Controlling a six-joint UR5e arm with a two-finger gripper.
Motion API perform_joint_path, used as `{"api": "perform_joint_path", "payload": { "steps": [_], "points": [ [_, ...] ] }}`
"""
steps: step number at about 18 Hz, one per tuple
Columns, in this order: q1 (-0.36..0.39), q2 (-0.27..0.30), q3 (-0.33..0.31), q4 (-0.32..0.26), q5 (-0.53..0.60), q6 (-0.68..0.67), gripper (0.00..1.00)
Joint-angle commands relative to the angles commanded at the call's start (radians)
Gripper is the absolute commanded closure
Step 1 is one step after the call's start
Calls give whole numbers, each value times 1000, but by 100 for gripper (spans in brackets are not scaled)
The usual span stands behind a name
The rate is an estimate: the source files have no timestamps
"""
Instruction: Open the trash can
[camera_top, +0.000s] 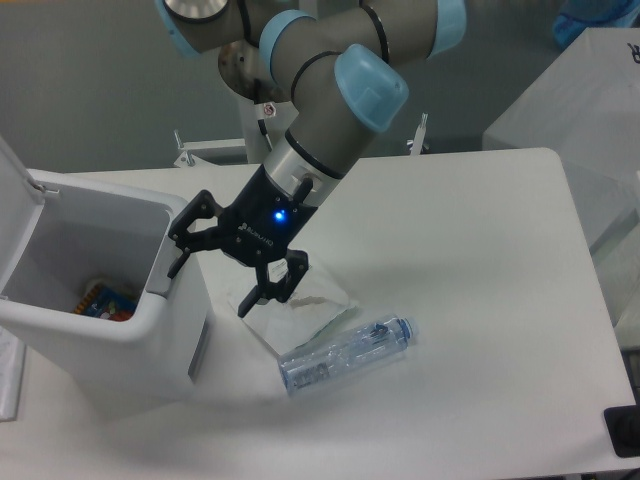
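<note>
The trash can (120, 345) is a big white boxy bin at the table's left edge. Its lid (20, 215) stands swung up at the far left, so the inside shows, with colourful wrappers (100, 300) at the bottom. A grey tab (165, 268) sits on the bin's right rim. My black gripper (212, 280) hangs just right of that rim, open and holding nothing. One fingertip (177, 264) is at the tab; the other (246, 306) points down over the table.
A clear plastic bag (300, 308) lies flat on the table beside the bin, partly under the gripper. A crushed clear plastic bottle (347, 352) lies in front of it. White covered equipment (575, 110) stands off the table at the right.
</note>
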Motion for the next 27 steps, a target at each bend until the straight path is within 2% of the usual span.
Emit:
{"api": "perform_joint_path", "payload": {
  "steps": [2,5,6,8,14,16,23,26,27],
  "points": [
    [34,0,6,41,-2,3,0],
    [77,-12,9,148,2,5,0],
    [94,-21,26,162,6,21,0],
    [95,-38,61,161,58,72,0],
    [97,-141,193,155,363,94,0],
    [97,-166,203,155,449,113,0],
    [91,-233,184,141,679,400,0],
    [85,-247,189,135,735,410,0],
    [83,-245,187,117,735,413,0]
  ]
}}
